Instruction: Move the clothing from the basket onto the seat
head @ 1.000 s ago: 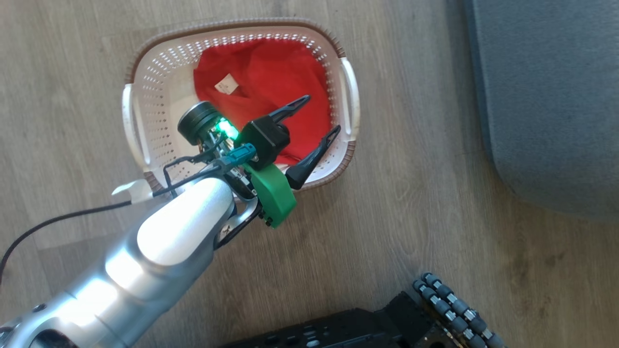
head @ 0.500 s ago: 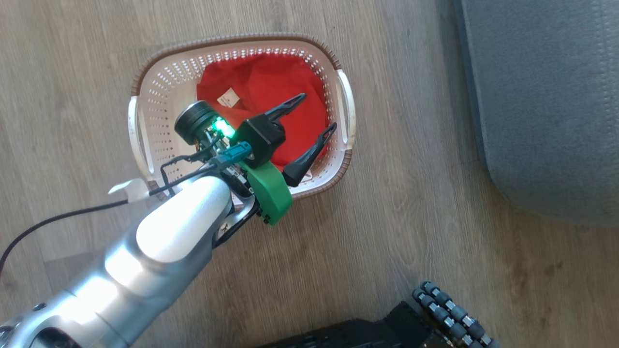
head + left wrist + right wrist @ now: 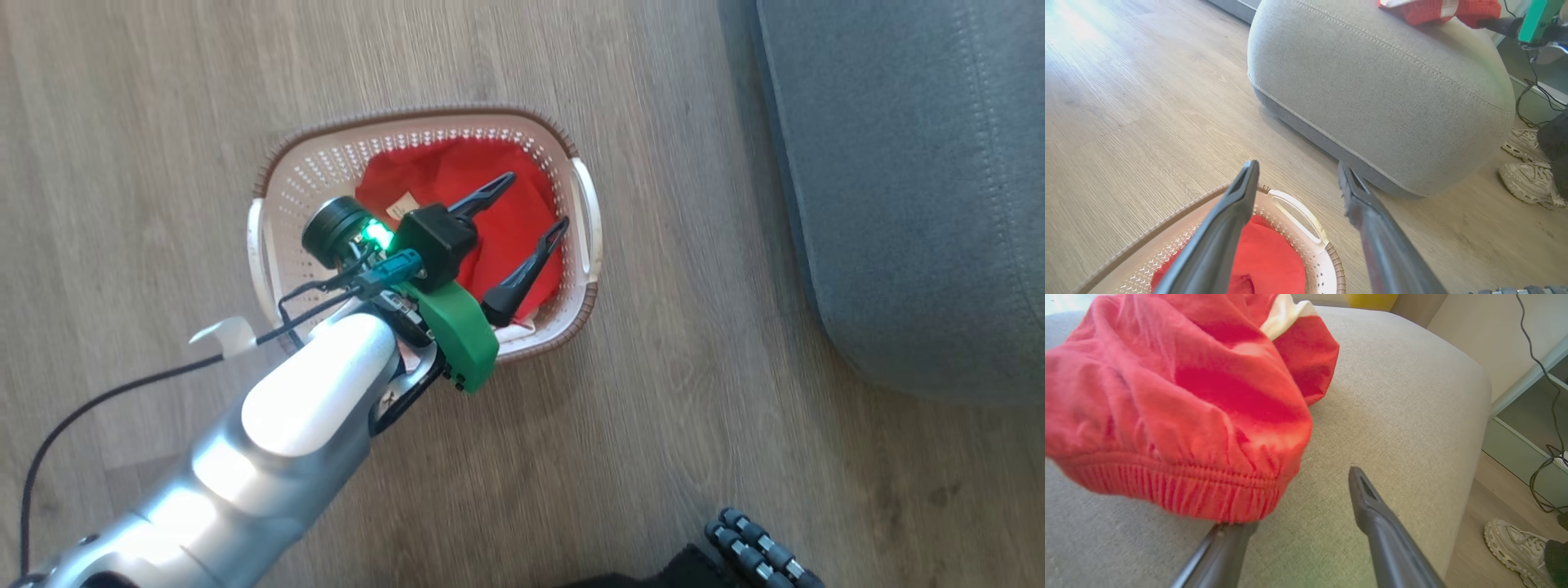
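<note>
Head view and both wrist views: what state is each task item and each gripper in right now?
basket: upright on the floor, partly filled.
garment in basket: bunched inside, not gripped.
garment on seat: heaped on top, hem draped over one right finger.
seat: carries that one garment.
left gripper: open, over the basket.
right gripper: open, low over the seat.

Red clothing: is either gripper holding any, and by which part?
Nothing is held. The left gripper is open above the basket; the right gripper is open by clothing lying on the seat.
</note>
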